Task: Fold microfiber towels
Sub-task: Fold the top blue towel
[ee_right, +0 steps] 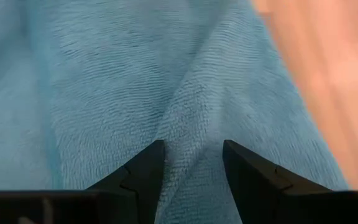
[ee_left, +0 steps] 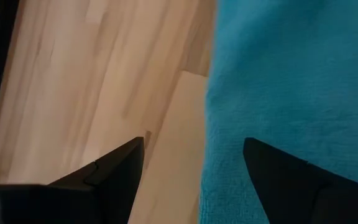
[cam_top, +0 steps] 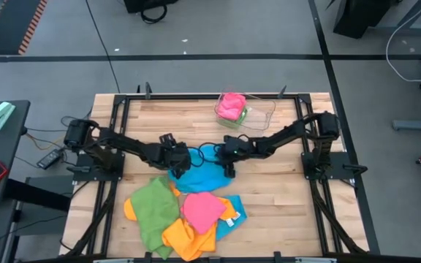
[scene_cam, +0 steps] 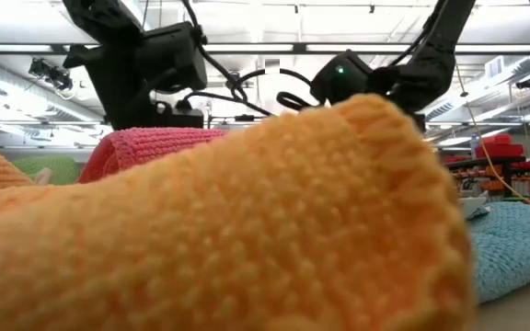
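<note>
Right gripper (ee_right: 191, 171) is sitting low over the sky-blue microfiber towel (ee_right: 135, 81), its two dark fingers (ee_right: 143, 174) standing apart with a raised ridge of the blue pile running up between them; whether the pads are pressing that ridge cannot be told. Left gripper (ee_left: 194, 171) is hovering at the same towel's opposite edge, fingers spread wide, one finger over bare pale wooden tabletop (ee_left: 86, 74) and the other over blue cloth, holding nothing. In the high view both dark arms are reaching inward and meeting at this towel (cam_top: 199, 174), lying rumpled near the table's middle. Towel count there: one sky-blue under the grippers; in the heap at the near edge, one green towel (cam_top: 154, 210), one pink towel (cam_top: 202, 209), orange cloth (cam_top: 185, 237) showing on both sides of the green (one piece or two cannot be told), and another blue towel (cam_top: 234, 212) peeking out beside the pink; one more pink towel (cam_top: 231, 106) is resting folded in the clear plastic tray (cam_top: 262, 109) at the far edge, with a sliver of green beside it. In the low view an orange towel (scene_cam: 247, 221) is lying right against the lens, blocking most of the table; behind it a pink fold (scene_cam: 145, 147) and blue cloth (scene_cam: 513, 244) are showing.
</note>
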`<state>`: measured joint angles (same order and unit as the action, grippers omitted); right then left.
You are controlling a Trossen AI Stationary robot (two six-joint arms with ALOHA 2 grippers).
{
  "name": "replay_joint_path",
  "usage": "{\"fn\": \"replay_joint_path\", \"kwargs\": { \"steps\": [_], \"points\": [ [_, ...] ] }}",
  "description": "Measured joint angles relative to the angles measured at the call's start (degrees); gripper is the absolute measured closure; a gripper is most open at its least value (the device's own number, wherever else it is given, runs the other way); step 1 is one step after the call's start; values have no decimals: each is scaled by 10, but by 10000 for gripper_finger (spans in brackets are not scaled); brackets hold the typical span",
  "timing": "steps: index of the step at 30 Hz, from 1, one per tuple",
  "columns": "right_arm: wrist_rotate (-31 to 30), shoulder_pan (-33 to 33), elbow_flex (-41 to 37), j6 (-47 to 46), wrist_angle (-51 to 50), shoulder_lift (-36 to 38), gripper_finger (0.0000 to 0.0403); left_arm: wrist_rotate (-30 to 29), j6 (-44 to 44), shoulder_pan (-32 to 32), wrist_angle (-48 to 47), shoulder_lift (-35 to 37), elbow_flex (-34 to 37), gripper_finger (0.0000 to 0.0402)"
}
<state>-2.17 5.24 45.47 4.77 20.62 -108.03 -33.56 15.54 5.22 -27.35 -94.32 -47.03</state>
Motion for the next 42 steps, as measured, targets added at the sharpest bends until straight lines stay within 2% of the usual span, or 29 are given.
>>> {"fn": "replay_joint_path", "kwargs": {
  "steps": [9, 15, 23, 31, 35, 42],
  "points": [
    [-83, 56, -2, -24, -46, 29, 227, 35, -47, 14, 2, 37, -1, 115],
    [-82, 69, -2, -27, -53, 35, 227, 97, -31, 16, 19, 40, -1, 115],
    [-77, 44, -2, -33, -53, 79, 227, 103, 3, 51, 94, 18, -2, 115],
    [-78, 9, -2, -53, -99, 154, 227, 20, 38, 110, 108, 16, -3, 115],
    [-103, -18, -2, -63, -96, 152, 227, -30, 61, 132, 116, 6, -6, 115],
    [-153, -49, -2, -59, -92, 148, 227, -50, 98, 155, 75, -50, -48, 115]
  ]
}}
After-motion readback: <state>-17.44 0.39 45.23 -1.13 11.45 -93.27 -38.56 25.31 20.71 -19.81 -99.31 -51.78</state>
